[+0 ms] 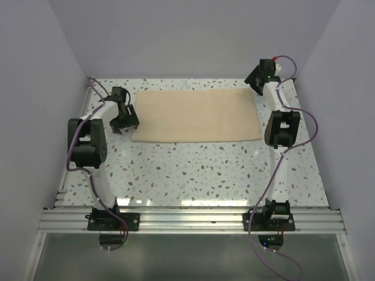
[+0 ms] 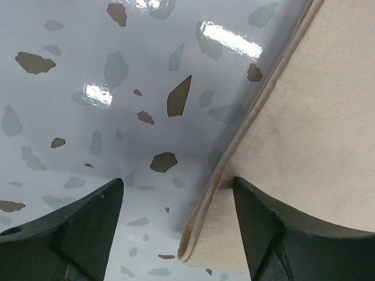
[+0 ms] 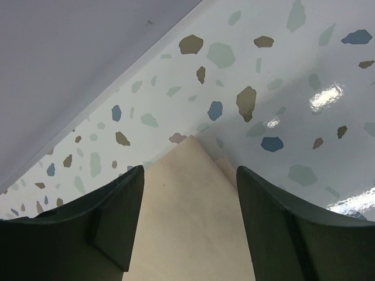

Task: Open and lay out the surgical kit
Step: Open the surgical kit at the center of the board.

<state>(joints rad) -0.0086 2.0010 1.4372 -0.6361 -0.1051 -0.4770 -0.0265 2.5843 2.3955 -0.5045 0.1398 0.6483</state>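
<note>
The beige cloth wrap [image 1: 196,115] lies flat and folded shut at the back middle of the speckled table. No steel tray or metal instruments show. My left gripper [image 1: 124,119] is open at the wrap's near left corner; in the left wrist view the hemmed cloth edge [image 2: 234,170] runs between the two fingers, the right finger [image 2: 275,234] over the cloth [image 2: 316,129]. My right gripper [image 1: 256,78] is open just above the wrap's far right corner; in the right wrist view the pointed cloth corner [image 3: 190,199] sits between the fingers, with a second layer showing underneath.
Pale walls enclose the table on the left, back and right. The back wall [image 3: 70,64] rises close behind the right gripper. An aluminium rail [image 1: 187,219] runs along the near edge with both arm bases on it.
</note>
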